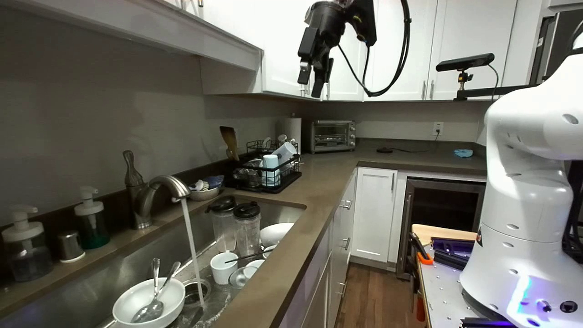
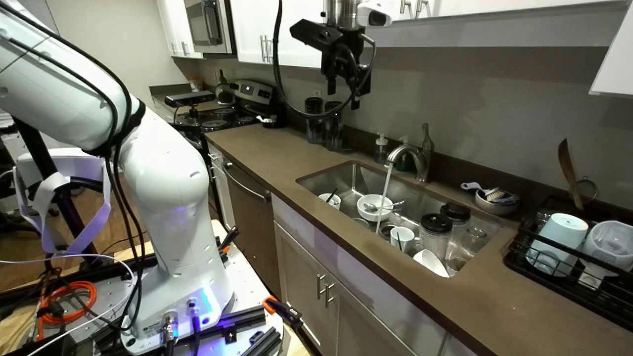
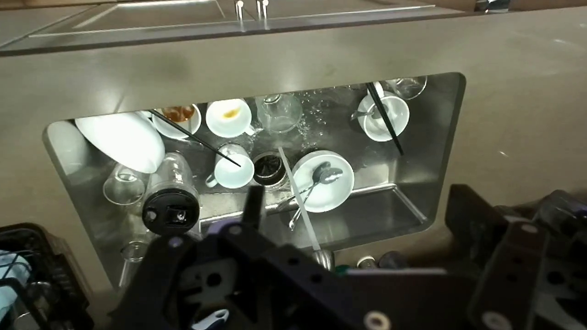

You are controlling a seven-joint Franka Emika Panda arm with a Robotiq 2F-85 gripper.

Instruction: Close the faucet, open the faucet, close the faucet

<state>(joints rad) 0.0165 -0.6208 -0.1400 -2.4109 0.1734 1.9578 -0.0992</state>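
Observation:
The chrome faucet (image 1: 146, 200) stands behind the sink, its lever handle (image 1: 130, 169) pointing up. A stream of water (image 1: 191, 241) runs from its spout into the sink. The faucet also shows in the other exterior view (image 2: 418, 157). In the wrist view only the spout's end (image 3: 323, 259) shows; the handle is hidden behind my gripper. My gripper (image 1: 314, 81) is high above the counter, well apart from the faucet, and points down. It also shows in an exterior view (image 2: 344, 95). In the wrist view its fingers (image 3: 360, 208) are wide apart with nothing between them.
The sink (image 2: 324, 179) holds a white bowl with spoons (image 3: 328, 195), mugs, glasses and lidded cups (image 1: 247, 228). Soap dispensers (image 1: 91, 216) stand beside the faucet. A black dish rack (image 1: 273, 182) stands on the counter. Upper cabinets (image 1: 282, 59) hang near the gripper.

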